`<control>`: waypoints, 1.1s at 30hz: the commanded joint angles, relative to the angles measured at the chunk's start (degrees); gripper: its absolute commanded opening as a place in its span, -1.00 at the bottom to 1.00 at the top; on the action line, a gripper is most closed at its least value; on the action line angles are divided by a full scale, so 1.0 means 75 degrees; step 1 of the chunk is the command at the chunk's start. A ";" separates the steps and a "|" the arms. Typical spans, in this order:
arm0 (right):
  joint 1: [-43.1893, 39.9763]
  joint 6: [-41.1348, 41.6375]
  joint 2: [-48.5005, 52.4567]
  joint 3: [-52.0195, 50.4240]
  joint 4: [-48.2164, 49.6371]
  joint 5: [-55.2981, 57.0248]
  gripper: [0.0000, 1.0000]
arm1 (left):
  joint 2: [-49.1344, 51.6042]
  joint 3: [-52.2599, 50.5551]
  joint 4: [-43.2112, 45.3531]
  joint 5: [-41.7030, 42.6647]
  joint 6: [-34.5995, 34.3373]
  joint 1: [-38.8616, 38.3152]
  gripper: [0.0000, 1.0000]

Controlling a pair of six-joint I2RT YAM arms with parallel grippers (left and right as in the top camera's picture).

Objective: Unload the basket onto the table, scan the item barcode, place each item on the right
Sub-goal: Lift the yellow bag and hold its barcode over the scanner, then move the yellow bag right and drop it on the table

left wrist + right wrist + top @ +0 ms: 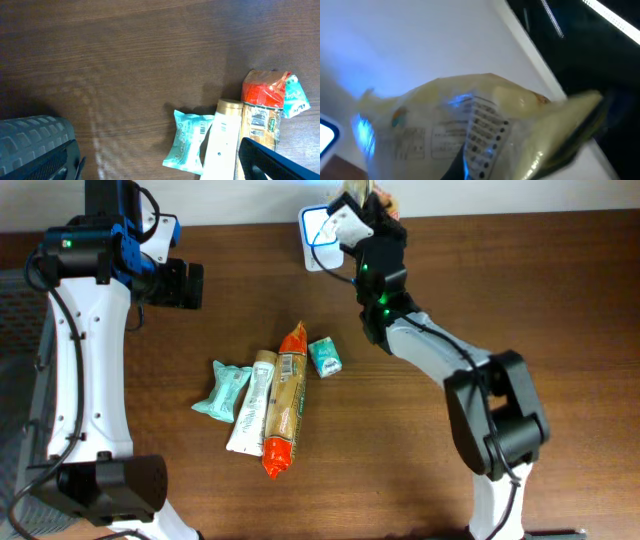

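Packet (470, 125) pinched in right tool (358, 205) above scanner (318, 230); best to turn barcode (487, 135) square into blue light (460, 100), steady. Left tool (185, 283) spread, well left of scanner.

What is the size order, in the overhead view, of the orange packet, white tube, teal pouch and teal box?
Largest to smallest:
1. orange packet
2. white tube
3. teal pouch
4. teal box
All lie at one level, so nearness changes nothing.

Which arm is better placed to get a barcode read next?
Right. The right gripper is shut on a pale packet held by the scanner, blue light across its barcode. The left gripper hangs open and empty, away from the scanner.
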 commanded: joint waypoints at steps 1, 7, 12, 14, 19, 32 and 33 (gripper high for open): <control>0.0012 -0.1049 0.0455 0.0361 0.0501 -0.0720 -0.92 | -0.0035 0.0044 0.0009 -0.0023 0.0152 0.0020 0.98; 0.0003 -0.1711 0.1990 0.2801 -0.0085 -0.1381 -0.92 | -0.0035 0.0044 -0.0003 -0.0023 0.0152 0.0015 0.99; -0.0154 -0.2681 0.2346 0.2801 -0.0087 -0.1798 -0.92 | -0.0035 0.0044 -0.0009 -0.0023 0.0152 0.0015 0.98; -0.0227 -0.2690 0.2465 0.2801 -0.0087 -0.1999 -0.92 | -0.0035 0.0044 -0.0009 -0.0023 0.0152 0.0015 0.98; -0.0254 -0.2847 0.2480 0.2801 -0.0085 -0.2139 -0.92 | -0.0035 0.0044 -0.0009 -0.0023 0.0152 0.0015 0.98; -0.0758 0.5913 -0.2923 0.2655 -0.7769 -0.2396 -0.92 | -0.0035 0.0044 -0.0009 -0.0023 0.0152 0.0020 0.98; -0.1332 0.7659 -0.3646 0.2655 -0.9460 -0.2742 -0.92 | -0.0035 0.0044 -0.0009 -0.0023 0.0152 0.0020 0.98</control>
